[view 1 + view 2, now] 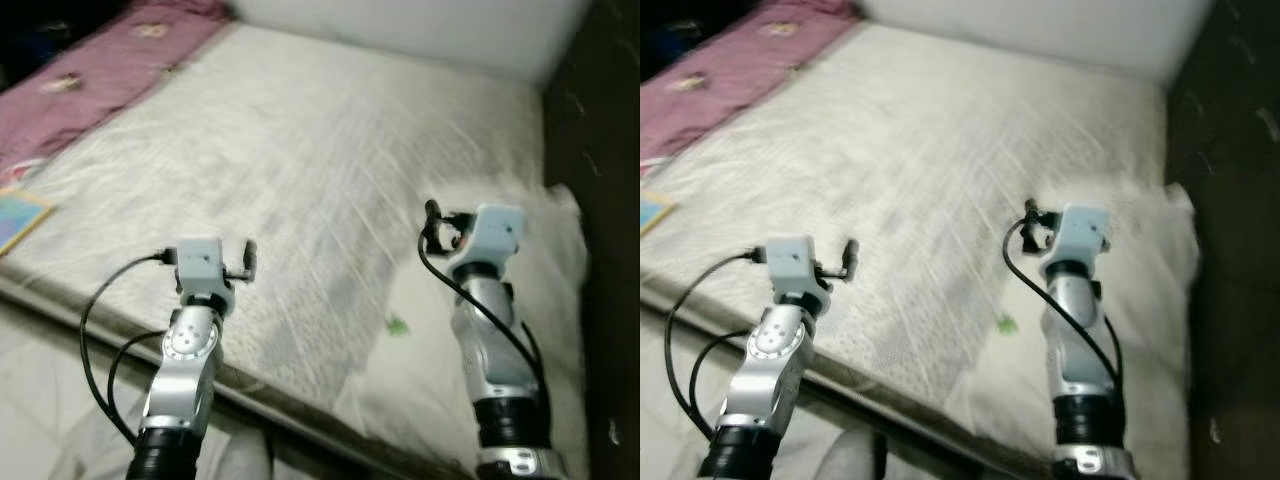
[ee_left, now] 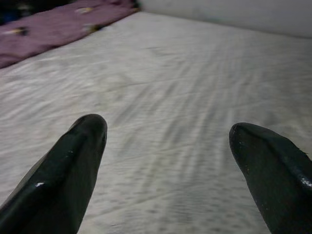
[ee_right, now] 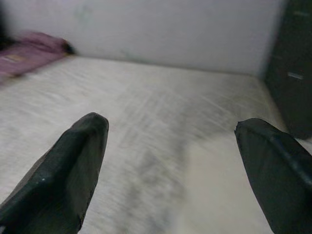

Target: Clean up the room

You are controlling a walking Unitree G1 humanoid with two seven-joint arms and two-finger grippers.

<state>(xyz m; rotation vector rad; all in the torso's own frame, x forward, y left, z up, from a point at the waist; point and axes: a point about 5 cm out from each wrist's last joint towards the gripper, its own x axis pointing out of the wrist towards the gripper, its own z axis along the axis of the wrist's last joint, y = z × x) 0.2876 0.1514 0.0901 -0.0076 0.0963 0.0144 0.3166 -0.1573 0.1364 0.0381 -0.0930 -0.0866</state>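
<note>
Now | left gripper (image 2: 168, 141) released, right gripper (image 3: 170, 141) released | both above pale mattress (image 1: 330, 150)

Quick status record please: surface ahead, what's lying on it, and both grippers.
surface: pale mattress, blurred
far left: purple blanket along its edge
left edge: colourful flat item, partly cut off
near right arm: small green mark on a white pillow
right side: dark furniture
left gripper: jaws open, holding nothing, over the mattress
right gripper: jaws open, holding nothing, over the mattress
</note>
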